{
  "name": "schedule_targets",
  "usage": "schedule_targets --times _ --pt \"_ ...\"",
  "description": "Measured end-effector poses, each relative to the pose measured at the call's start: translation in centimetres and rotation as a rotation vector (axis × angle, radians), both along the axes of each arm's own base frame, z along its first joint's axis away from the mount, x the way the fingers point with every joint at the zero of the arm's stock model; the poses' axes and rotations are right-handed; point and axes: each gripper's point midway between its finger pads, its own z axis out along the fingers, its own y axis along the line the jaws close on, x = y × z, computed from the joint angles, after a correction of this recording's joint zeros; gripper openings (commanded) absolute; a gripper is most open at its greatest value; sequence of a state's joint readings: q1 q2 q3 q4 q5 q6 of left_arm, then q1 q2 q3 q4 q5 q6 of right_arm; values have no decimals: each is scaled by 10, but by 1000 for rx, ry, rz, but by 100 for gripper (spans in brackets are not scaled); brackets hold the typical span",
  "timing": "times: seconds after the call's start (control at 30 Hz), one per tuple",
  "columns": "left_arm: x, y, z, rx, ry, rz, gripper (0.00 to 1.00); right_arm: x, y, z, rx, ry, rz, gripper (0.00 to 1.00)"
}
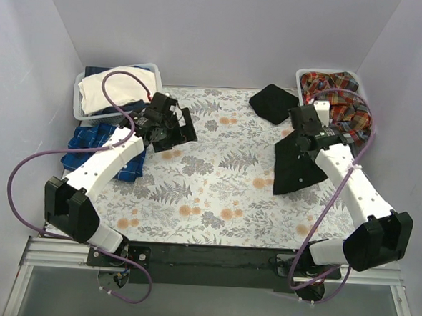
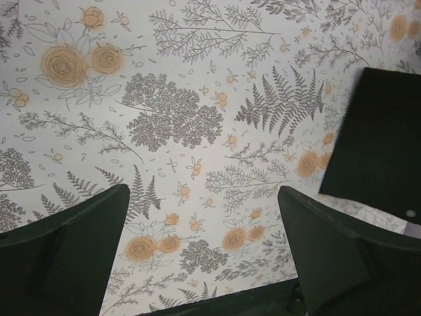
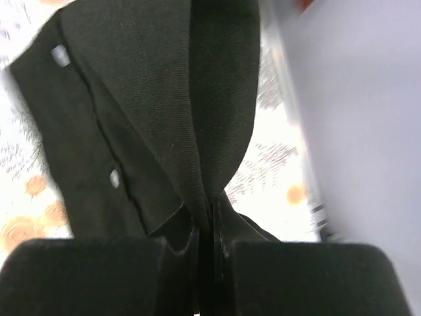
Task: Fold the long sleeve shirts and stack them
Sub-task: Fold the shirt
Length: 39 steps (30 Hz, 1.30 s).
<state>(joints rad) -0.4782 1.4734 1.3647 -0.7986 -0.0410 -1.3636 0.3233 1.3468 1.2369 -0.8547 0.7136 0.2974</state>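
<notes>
From above, the left pincer (image 1: 175, 131) hangs over the flower-printed surface (image 1: 216, 187), jaws spread wide and holding nothing. The right pincer (image 1: 303, 133) is closed on the black shirt (image 1: 296, 170), which lies at the right side of the surface with its far edge raised to the jaws. The blue-and-white checked shirt (image 1: 97, 142) lies at the left edge beside the left arm, just in front of a clear bin (image 1: 78, 105) that holds pale cloth. The red-orange plaid shirts (image 1: 343, 102) are heaped at the far right corner

From the left wrist, the left pincer (image 2: 204, 257) has bare printed surface (image 2: 171, 118) between its parted fingers (image 2: 66, 257), and a corner of the black shirt (image 2: 381, 145) lies to the right, well apart

From the right wrist, the right pincer (image 3: 209, 247) pinches a fold of the black shirt (image 3: 151, 99); two pale buttons (image 3: 114, 178) show along its placket
</notes>
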Motion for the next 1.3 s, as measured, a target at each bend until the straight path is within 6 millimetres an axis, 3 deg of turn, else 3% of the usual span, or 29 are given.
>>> schedule_targets --times 0.1,0.2,0.27,0.4,0.53,0.6,0.67,0.7,0.77,0.8,0.9,1.07,1.13,1.23,1.3 --pt "3 12 0 6 5 30 98 11 16 34 -151 -57 69 1" --pt "5 24 1 6 1 56 98 18 51 34 -334 -35 165 1" --pt "5 34 2 8 -1 78 98 19 79 12 -468 32 228 1" --pt "-1 59 2 15 1 137 98 10 132 -54 -698 186 339 1" --pt "-9 97 9 36 -19 244 98 -19 191 -128 -830 300 486 1" --pt "-13 118 18 57 -46 308 98 -37 221 -151 -834 316 548 1" --pt "-17 130 28 75 -84 350 98 -50 248 -160 -800 308 590 1" --pt "-19 133 32 78 -98 359 98 -57 263 -162 -767 295 610 20" --pt "-22 136 37 80 -113 368 98 -69 288 -157 -700 268 642 43" --pt "-23 136 38 80 -116 370 98 -73 298 -155 -664 257 651 60" --pt "-23 136 38 80 -114 373 98 -80 318 -147 -560 247 660 80" --pt "-23 138 38 80 -115 377 98 -86 338 -112 -381 231 680 86" --pt "-23 138 38 78 -116 377 98 -88 342 -84 -293 201 692 85" --pt "-22 133 39 54 -114 362 98 -88 340 -43 -152 137 686 84" --pt "-20 124 37 17 -117 328 98 -86 324 -22 -59 108 651 83"
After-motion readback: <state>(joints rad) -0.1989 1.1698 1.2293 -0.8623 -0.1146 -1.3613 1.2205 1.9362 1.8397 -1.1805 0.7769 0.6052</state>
